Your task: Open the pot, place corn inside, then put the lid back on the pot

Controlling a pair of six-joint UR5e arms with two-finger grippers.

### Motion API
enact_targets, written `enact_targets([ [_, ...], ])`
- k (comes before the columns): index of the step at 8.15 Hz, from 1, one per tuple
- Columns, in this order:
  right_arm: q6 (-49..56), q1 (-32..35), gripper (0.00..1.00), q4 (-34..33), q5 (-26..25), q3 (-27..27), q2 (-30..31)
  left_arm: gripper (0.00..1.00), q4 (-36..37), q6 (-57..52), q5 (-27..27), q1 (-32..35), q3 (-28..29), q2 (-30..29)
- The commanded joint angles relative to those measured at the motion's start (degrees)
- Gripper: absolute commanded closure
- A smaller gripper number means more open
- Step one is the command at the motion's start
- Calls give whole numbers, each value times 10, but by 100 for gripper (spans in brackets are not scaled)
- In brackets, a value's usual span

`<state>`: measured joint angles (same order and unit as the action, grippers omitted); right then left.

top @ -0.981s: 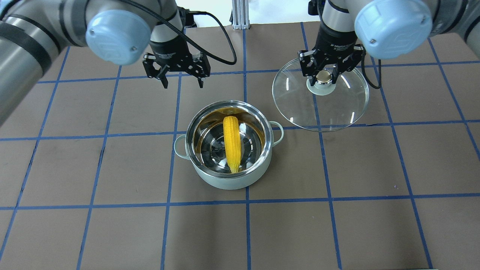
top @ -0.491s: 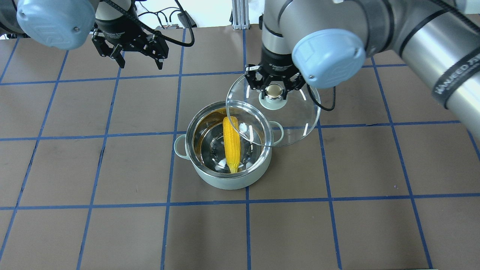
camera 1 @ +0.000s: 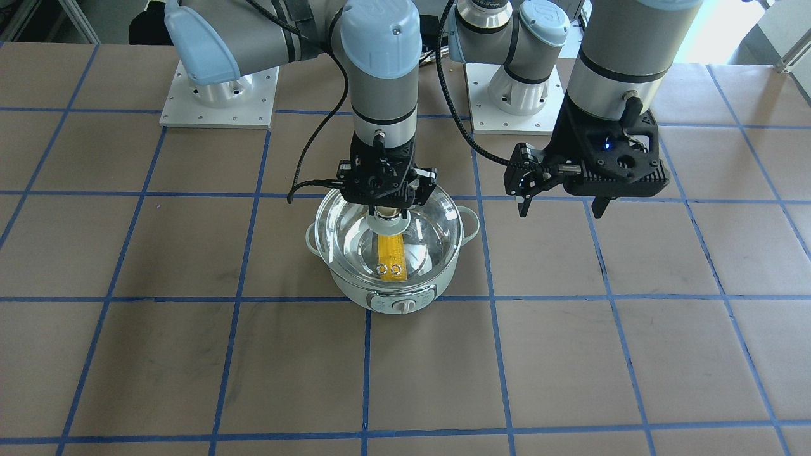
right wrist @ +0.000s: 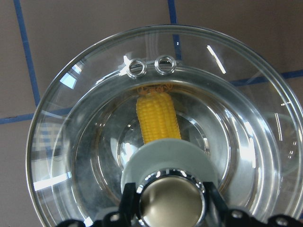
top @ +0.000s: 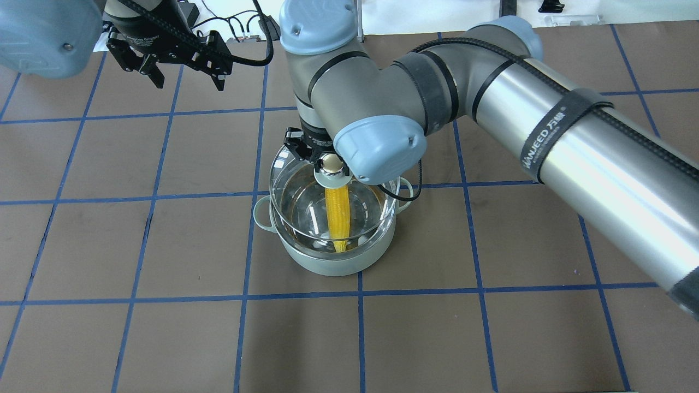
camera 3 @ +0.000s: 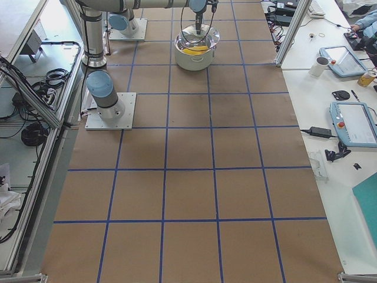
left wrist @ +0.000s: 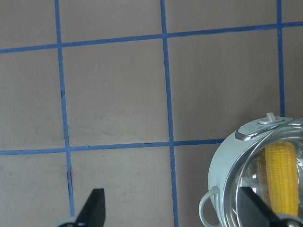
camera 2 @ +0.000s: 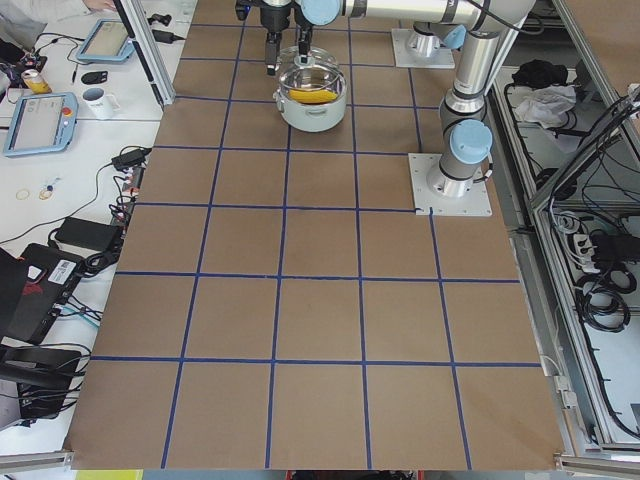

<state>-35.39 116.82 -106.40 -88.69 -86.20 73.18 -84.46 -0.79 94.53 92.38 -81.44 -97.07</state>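
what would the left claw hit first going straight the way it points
Most likely the bare table: the left claw points down, open, off to the side of the pot, with nothing visible under it.

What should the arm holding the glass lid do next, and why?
Probably lower the lid straight down until it seats on the rim of the pot. The right gripper is shut on the knob, the lid hangs roughly centred over the pot but seems not yet seated, and the corn already lies inside.
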Motion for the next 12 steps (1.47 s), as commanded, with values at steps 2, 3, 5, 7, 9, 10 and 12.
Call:
enact_targets([
  [2, -30, 23, 100, -7, -1, -19, -11, 0, 1, 18, -3, 1, -51, 30],
  [3, -28, 23, 100, -8, 0, -20, -12, 0, 1, 19, -2, 2, -60, 38],
  [5, -25, 24, 100, -8, 0, -20, -15, 0, 2, 11, -2, 2, -61, 39],
  [7, -20, 23, 100, -10, 0, -21, -22, 0, 3, 15, -1, 1, -61, 38],
  [9, -20, 23, 100, -10, -1, -21, -24, 0, 3, 9, -1, 1, -61, 38],
  [10, -20, 23, 98, -9, -1, -21, -24, 0, 3, 9, -1, 1, -61, 38],
  [12, -17, 22, 98, -8, -3, -20, -24, 0, 3, 9, -1, 2, -61, 38],
])
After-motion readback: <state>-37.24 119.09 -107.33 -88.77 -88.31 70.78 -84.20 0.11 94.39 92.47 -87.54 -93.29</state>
